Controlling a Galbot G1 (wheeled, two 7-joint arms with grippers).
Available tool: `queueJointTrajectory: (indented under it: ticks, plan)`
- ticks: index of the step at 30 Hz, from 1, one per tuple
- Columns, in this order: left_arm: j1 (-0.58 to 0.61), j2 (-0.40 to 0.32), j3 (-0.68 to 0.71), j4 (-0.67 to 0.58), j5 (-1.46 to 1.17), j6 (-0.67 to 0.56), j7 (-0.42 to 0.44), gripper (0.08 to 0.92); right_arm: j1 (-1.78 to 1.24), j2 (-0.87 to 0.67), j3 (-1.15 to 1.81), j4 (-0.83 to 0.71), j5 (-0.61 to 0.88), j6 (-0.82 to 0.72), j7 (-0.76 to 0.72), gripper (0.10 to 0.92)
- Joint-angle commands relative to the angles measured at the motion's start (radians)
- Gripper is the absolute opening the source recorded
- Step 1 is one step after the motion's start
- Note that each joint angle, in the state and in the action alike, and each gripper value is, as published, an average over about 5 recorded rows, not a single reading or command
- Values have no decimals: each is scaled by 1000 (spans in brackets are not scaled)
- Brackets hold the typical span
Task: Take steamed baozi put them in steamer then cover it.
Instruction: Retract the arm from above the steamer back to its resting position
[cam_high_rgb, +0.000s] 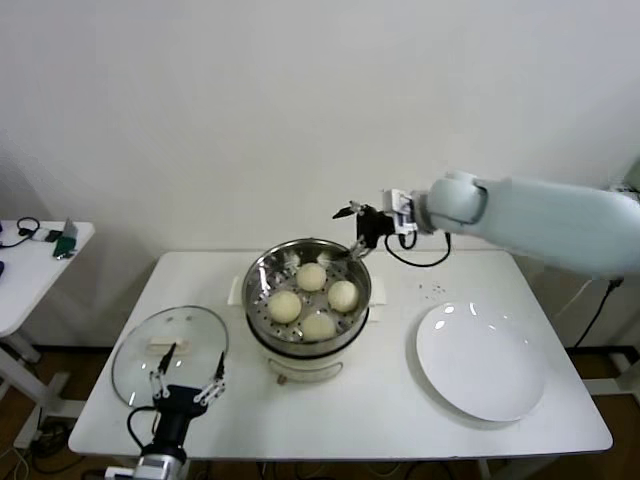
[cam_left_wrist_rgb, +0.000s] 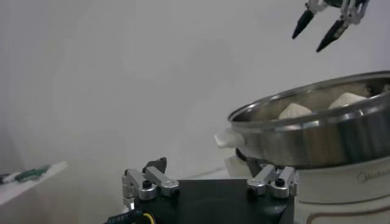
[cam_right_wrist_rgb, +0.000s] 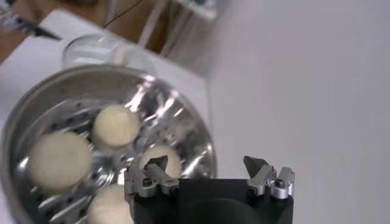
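White table (cam_high_rgb: 380, 400): four steamed baozi (cam_high_rgb: 311, 277) in steamer (cam_high_rgb: 262, 275); right gripper (cam_high_rgb: 352, 228) above rim, empty, fingers spread; left gripper (cam_high_rgb: 187, 372) spread near glass lid (cam_high_rgb: 140, 350)

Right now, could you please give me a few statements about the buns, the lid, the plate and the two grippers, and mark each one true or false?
1. All four baozi lie in the steamer. True.
2. The glass lid covers the steamer. False: it lies on the table, to the steamer's left.
3. The white plate still has one bun on it. False: it holds nothing.
4. The right gripper is open, above the steamer's far rim, holding nothing. True.
5. The left gripper is shut on the lid's handle. False: it is open, at the lid's near edge.
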Motion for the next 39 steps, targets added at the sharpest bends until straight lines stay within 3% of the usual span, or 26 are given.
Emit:
queueJointTrajectory:
  ticks: [1,10,22,28,33,39]
  plan:
    - [27,17,14,-98,30,20,-13,823,-604,-327,590,189,-210,135,330,823]
    - [11,31,4,-99,86,43,-38,823,-1119,-331,1095,241,-337,193,423,823]
    - [8,31,-38,-99,278,79,-58,823,-1745,-75,1709,346,-455,170,426,823]
    - [-28,55,-84,-88,610,124,-44,823,-1908,78,1873,409,-480,96,407,823]
    - [-48,101,-102,-72,972,236,1,823,-2025,187,2007,457,-486,52,350,823]
    - [-125,159,-72,52,1187,247,-18,823,-2081,282,2067,460,-506,42,325,823]
